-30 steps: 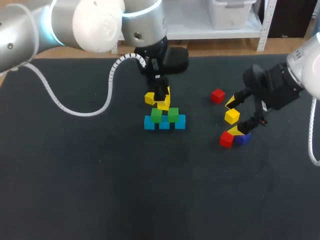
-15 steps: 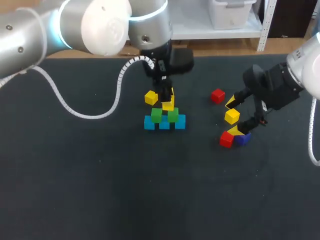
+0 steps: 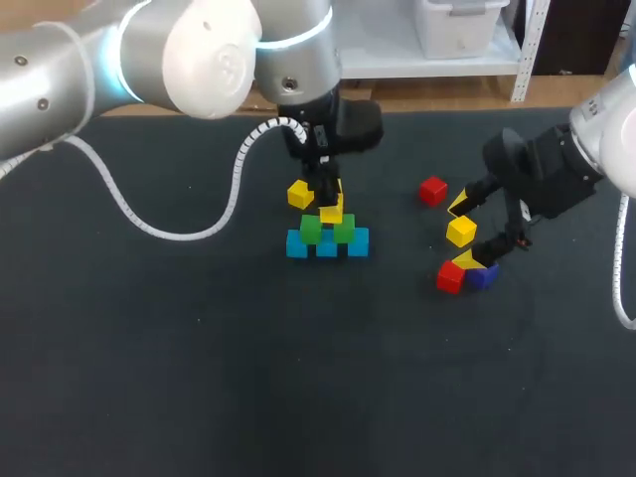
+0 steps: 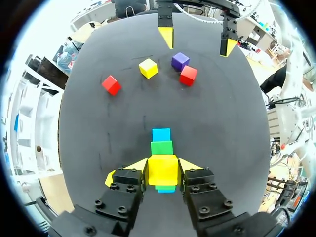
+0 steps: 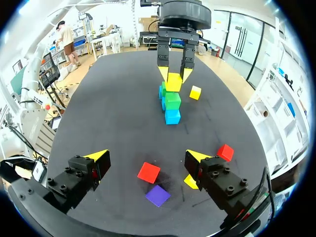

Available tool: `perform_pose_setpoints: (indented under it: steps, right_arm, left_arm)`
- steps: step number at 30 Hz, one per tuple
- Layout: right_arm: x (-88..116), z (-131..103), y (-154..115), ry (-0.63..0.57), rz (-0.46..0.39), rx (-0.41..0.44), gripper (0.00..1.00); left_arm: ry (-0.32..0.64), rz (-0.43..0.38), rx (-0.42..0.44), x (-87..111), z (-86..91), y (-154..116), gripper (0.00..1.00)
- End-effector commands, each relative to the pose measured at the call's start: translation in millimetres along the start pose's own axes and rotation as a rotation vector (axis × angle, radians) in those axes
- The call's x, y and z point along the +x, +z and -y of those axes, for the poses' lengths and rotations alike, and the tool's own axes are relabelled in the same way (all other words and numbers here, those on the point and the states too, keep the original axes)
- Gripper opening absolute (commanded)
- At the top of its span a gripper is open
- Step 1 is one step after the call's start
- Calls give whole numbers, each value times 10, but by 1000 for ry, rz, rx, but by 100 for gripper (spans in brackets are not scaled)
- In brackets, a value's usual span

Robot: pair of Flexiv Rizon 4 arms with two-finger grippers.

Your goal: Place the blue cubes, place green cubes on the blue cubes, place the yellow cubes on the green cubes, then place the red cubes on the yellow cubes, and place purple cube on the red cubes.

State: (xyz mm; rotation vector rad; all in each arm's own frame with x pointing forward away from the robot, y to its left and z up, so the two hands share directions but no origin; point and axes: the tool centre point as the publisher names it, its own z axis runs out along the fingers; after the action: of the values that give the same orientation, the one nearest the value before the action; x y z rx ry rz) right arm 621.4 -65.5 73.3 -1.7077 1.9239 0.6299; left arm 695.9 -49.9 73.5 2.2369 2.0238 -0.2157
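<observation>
A row of blue cubes [image 3: 327,246] lies mid-table with two green cubes [image 3: 344,228] on top. My left gripper [image 3: 331,204] is shut on a yellow cube [image 4: 163,169], held right over the green cubes [image 4: 162,147]; I cannot tell if it touches them. A second yellow cube [image 3: 300,194] lies just behind the stack. At the right, my right gripper [image 5: 147,158] stands wide open and low over a third yellow cube [image 3: 459,231], a red cube [image 5: 148,172] and the purple cube [image 5: 158,195]. Another red cube [image 3: 432,190] lies farther back.
My left arm's white cable [image 3: 169,231] loops over the table left of the stack. The black table [image 3: 298,378] stretches bare towards the front.
My left gripper has carried the yellow cube a little right and down, from beside the loose yellow cube to just over the green cubes. The right arm has kept still.
</observation>
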Motion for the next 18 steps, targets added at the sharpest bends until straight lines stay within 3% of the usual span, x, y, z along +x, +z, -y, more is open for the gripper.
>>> perform_pose_setpoints:
  steps: [1,18]
  right_arm:
    - [5,7,7,-1,3,-1,100]
    - [5,7,7,-1,3,-1,100]
  left_arm:
    - [-3,-1,0,10,-7,7,0]
    - [-12,1,15,36,9,61,0]
